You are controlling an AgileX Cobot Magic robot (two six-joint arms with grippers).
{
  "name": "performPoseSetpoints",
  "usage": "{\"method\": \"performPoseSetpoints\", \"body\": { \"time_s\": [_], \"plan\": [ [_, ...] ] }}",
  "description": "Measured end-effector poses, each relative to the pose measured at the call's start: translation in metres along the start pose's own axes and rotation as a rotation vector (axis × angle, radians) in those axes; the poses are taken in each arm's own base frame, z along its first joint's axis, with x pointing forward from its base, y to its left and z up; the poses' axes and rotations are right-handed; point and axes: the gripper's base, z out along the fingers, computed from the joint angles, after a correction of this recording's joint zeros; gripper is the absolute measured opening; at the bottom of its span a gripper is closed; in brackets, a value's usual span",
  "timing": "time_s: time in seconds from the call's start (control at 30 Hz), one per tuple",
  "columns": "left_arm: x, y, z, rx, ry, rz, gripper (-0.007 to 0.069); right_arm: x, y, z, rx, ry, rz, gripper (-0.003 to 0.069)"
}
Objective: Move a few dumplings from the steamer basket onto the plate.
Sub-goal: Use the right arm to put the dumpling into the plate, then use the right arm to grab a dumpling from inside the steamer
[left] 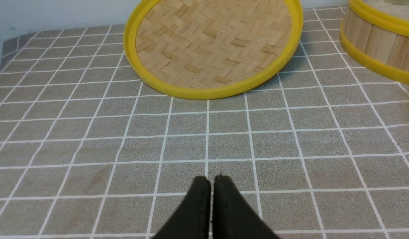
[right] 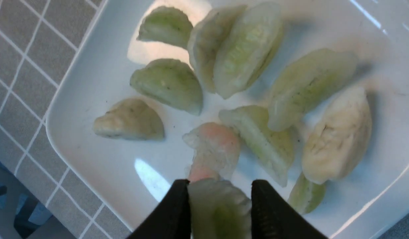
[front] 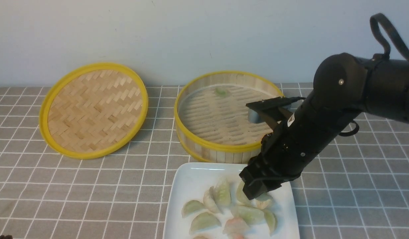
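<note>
Jaws of the right gripper (right: 219, 186) are pinching a pale, pleated, green-centred dumpling (right: 221, 209) over the glossy white plate (right: 98, 76), where other dumplings (right: 168, 84), translucent green, whitish and one pink, are lying; the left gripper (left: 211, 181) is sitting closed.

- Front view: soft, even, fairly bright light. The lid (front: 93, 109) throws only a faint shadow on the worktop (front: 58, 186), and the whole picture is slightly soft.
- The right arm (front: 323, 126) reads near-black, with little detail.
- Right wrist view: white glare patches on the plate (right: 101, 159) (a glossy glaze). The dumplings (right: 168, 84) are sharp, with soft shadows.
- The right hand (right: 221, 184) and its held dumpling (right: 221, 209) are blurred.
- Left wrist view: the grid is crisp; the left hand (left: 211, 186) is dark and soft-edged.
</note>
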Motion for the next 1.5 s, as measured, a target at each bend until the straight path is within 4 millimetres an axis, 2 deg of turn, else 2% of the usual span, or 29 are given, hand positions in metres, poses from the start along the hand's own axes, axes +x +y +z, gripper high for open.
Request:
{"method": "performPoseSetpoints", "body": {
  "time_s": [0.4,0.47,0.57,0.73,0.8,0.83,0.87,0.93,1.03,1.13,1.2,1.23,1.27,1.33,1.37,1.4,1.43,1.5],
  "plan": [
    [-0.002,0.0,0.0,0.004,-0.027,-0.01,-0.0004,0.001,0.001,0.0,-0.007,0.014,-0.022,0.0213],
    [-0.007,-0.001,0.0,0.015,-0.072,-0.055,-0.0004,0.002,0.001,0.0,-0.01,0.024,-0.024,0.0213],
    [-0.02,-0.002,-0.002,0.05,-0.223,-0.217,-0.0004,0.003,0.001,0.0,-0.014,0.036,-0.025,0.0213],
    [-0.039,0.001,-0.009,0.062,-0.435,-0.327,-0.0004,0.003,0.002,0.0,-0.018,0.036,-0.025,0.0231],
    [-0.05,0.005,-0.015,0.064,-0.586,-0.412,-0.0004,0.004,0.002,0.0,-0.022,0.042,-0.025,0.0294],
    [-0.05,0.005,-0.015,0.065,-0.586,-0.417,-0.0004,0.004,0.002,0.0,-0.022,0.043,-0.025,0.0301],
    [-0.055,0.008,-0.019,0.063,-0.659,-0.455,-0.0004,0.004,0.002,0.0,-0.023,0.045,-0.025,0.0353],
    [-0.059,0.009,-0.021,0.065,-0.691,-0.497,-0.0004,0.005,0.002,0.0,-0.026,0.05,-0.024,0.0439],
    [-0.076,0.008,-0.023,0.078,-0.633,-0.504,-0.0004,0.002,0.003,-0.003,-0.026,0.044,-0.029,0.0531],
    [-0.095,0.004,-0.019,0.091,-0.512,-0.501,-0.0004,-0.006,0.006,-0.012,-0.018,0.013,-0.051,0.0554],
    [-0.118,0.0,-0.011,0.103,-0.363,-0.493,-0.0004,-0.022,0.009,-0.029,0.02,-0.064,-0.099,0.0554],
    [-0.128,-0.002,-0.005,0.107,-0.279,-0.481,-0.0004,-0.033,0.01,-0.042,0.054,-0.126,-0.131,0.0544],
    [-0.131,-0.002,-0.004,0.106,-0.278,-0.478,-0.0004,-0.036,0.01,-0.045,0.062,-0.143,-0.136,0.0541],
    [-0.157,-0.006,0.011,0.112,-0.127,-0.409,-0.0004,-0.062,0.005,-0.071,0.166,-0.274,-0.197,0.0494],
    [-0.166,-0.008,0.026,0.114,-0.031,-0.365,-0.0004,-0.078,0.0,-0.082,0.213,-0.327,-0.206,0.0468],
    [-0.173,-0.009,0.035,0.12,0.036,-0.329,-0.0004,-0.092,-0.008,-0.088,0.25,-0.354,-0.199,0.044],
    [-0.174,-0.01,0.037,0.121,0.051,-0.322,-0.0004,-0.094,-0.009,-0.089,0.256,-0.357,-0.197,0.0435],
    [-0.184,-0.013,0.059,0.146,0.195,-0.271,-0.0004,-0.124,-0.032,-0.087,0.29,-0.346,-0.159,0.0371]
  ]
}}
